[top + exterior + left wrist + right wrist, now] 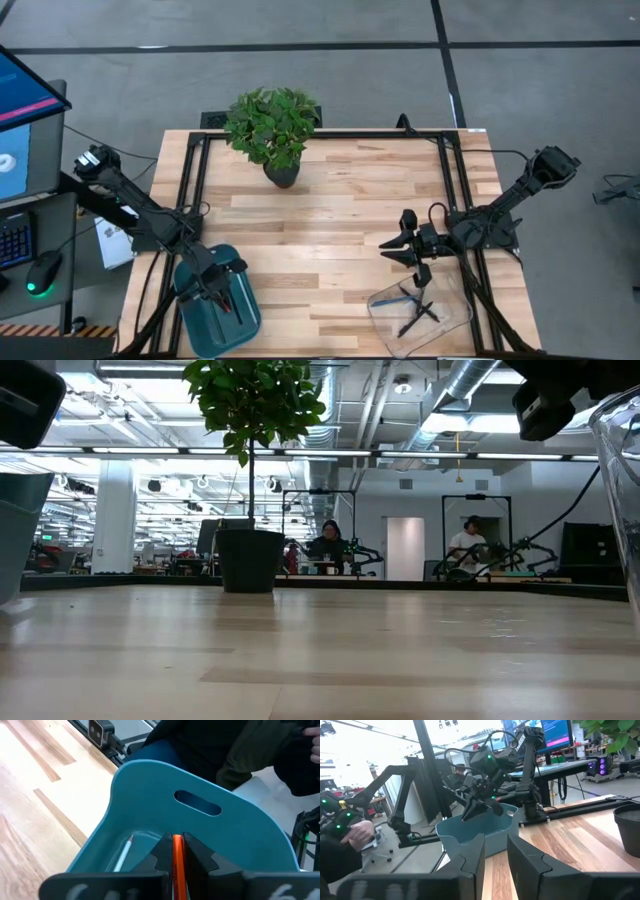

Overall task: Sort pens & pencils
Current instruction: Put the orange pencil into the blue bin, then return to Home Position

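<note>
Left pincer [177,851] clamped on one orange pen [177,862], held inside the teal tray [150,785] at the near left corner of the counter [330,220]. One whitish pencil [123,852] lies on the tray floor just beside my fingers [200,854]. One slot handle cut in the tray's far wall. Seen from above, the left pincer [222,295] sits over the tray [205,325], and I cannot count anything further in the tray from there.

Right pincer [421,282] hangs above the near right of the counter, jaws partly apart, nothing between them. Its two fingers [470,857] show a bare gap in the right wrist view. Just nearer than it sits one clear bin [440,315]. Inside: one blue pen [397,298] and what look like two dark pens [420,315] crossed over each other; exact count of the dark ones is hard to tell.

Middle of the counter bare wood. Far side: one potted plant [272,128], upright, well apart from both containers.

Beyond the counter, in the low view: two people [328,545] seated at benches in the room.
</note>
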